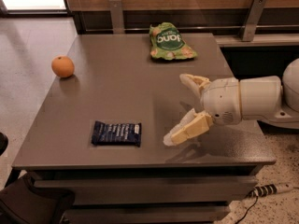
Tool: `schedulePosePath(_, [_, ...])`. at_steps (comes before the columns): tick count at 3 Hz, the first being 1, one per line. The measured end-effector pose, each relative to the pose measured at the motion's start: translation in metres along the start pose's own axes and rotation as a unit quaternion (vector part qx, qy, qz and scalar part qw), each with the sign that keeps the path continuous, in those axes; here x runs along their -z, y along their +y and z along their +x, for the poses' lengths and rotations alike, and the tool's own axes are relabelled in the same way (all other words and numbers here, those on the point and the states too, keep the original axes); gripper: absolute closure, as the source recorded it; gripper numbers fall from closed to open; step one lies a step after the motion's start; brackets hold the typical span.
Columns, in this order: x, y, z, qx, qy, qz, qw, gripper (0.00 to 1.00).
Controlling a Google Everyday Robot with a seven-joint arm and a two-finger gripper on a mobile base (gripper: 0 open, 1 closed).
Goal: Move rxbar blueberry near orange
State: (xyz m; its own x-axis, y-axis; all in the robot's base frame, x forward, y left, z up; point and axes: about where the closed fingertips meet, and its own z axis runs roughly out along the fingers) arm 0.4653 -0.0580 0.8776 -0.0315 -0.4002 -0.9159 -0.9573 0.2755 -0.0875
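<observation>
The rxbar blueberry (116,133), a flat bar in a dark navy wrapper with pale lettering, lies flat near the front left of the grey table (121,85). The orange (62,66) sits near the table's left edge, well behind the bar. My gripper (180,108) hovers above the table's right half, to the right of the bar and apart from it. Its two pale fingers are spread wide and hold nothing.
A green snack bag (169,42) lies at the back of the table. A wooden wall with metal brackets runs behind it. A power strip (272,189) lies on the floor at the lower right. A dark object (32,203) sits at the front left below the table.
</observation>
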Motion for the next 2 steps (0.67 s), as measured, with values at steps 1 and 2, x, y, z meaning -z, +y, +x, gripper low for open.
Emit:
schedulePosePath(1, [-0.026, 0.005, 0.007, -0.009, -0.018, -0.011, 0.9997, 0.00])
schedulePosePath(2, [-0.054, 0.012, 0.014, -0.014, -0.032, -0.020, 0.9992, 0.00])
